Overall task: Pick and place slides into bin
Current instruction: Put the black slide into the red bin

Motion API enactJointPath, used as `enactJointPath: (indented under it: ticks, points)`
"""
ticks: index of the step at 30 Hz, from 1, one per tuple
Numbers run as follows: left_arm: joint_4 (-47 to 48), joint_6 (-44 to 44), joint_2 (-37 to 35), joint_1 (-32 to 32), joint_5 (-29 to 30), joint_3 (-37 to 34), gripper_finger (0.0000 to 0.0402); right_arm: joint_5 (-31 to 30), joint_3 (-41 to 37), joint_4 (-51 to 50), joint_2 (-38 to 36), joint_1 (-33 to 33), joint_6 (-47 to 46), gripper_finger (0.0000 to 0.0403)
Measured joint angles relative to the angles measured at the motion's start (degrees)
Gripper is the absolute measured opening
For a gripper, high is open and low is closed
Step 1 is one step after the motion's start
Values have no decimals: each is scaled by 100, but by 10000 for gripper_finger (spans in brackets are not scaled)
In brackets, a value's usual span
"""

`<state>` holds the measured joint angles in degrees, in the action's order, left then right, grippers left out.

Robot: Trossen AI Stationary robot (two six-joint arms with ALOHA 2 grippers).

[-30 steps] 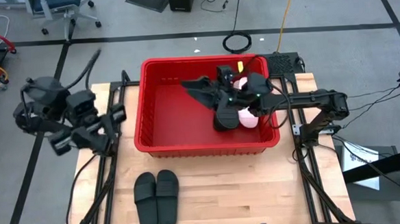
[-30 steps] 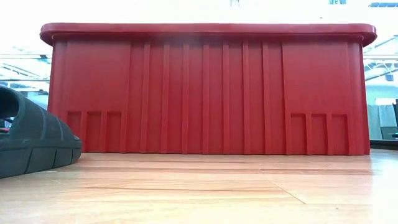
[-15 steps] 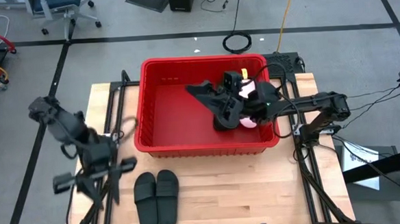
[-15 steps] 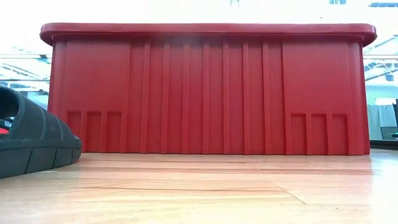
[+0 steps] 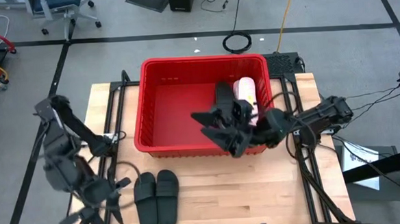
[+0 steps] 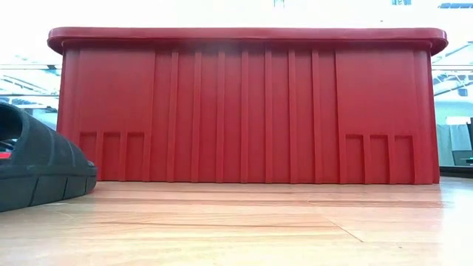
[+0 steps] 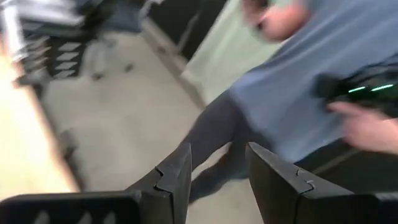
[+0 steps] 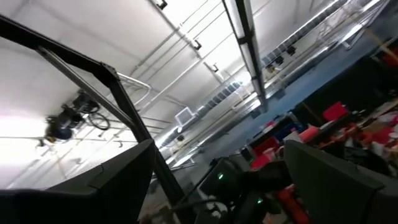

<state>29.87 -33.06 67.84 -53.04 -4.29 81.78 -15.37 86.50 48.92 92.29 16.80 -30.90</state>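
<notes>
— Black, both of them: a pair of slides [image 5: 156, 198] lies side by side on the wooden table [image 5: 259, 191] at the lower left of the high view, touching each other. In the low view one black slide's [image 6: 41, 168] ribbed sole fills the left edge.

— And the left gripper [image 5: 95, 200]?

— Just left of that pair, low at the frame's left, blurred. Its wrist view shows its fingers [image 7: 177, 180] a moderate gap apart with nothing between them, and a person in a blue shirt [image 7: 311, 93] beyond.

— Farther back?

— Red bin [image 5: 167, 144] in the middle of the table; its ribbed front wall spans the low view. Inside, toward its right end, a black slide [image 5: 224, 95] and a pale pink slide [image 5: 245, 91] lie next to each other.

— The right gripper [image 5: 218, 128]?

— Over the bin's front right part, near the front rim. Its fingers [image 8: 118, 180] stand wide apart and empty, tilted up toward the ceiling lights.
</notes>
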Motion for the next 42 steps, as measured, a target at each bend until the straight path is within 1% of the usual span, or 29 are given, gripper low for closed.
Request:
enactJointPath:
  ticks: [3,7,10,14,19,23,27,30,36,38,42]
  points:
    - [540,20,194,-278,652,0,147,-372,0,-8,0,266,295,348]
    - [1339,-88,552,-597,1403,0,147,-710,0,-95,0,516,564,348]
    - [1914,-329,855,-752,1702,-2,147,-887,0,-204,0,601,632,348]
    - [2437,-578,1330,-866,2040,-4,147,-892,0,-272,0,610,632,348]
    - [3170,-1002,1903,-852,2532,-4,147,-886,0,-528,2,567,601,348]
    - [3774,-1293,2354,-746,2595,-4,147,-870,0,-694,0,503,449,348]
    - [3840,-1342,2793,-705,2785,-99,147,-844,-2,-945,4,440,247,348]
    - [3826,-1389,3089,-698,2718,-193,147,-827,-2,-1104,2,376,88,348]
    - [3846,-1795,3555,-688,2669,-256,147,-104,-4,-1122,2,227,-262,348]
    - [3846,-1808,3681,-681,2684,-256,147,44,-4,-1129,2,223,-319,348]
    - [3899,-1790,3945,-621,2705,-256,147,63,-4,-1142,2,232,-310,348]
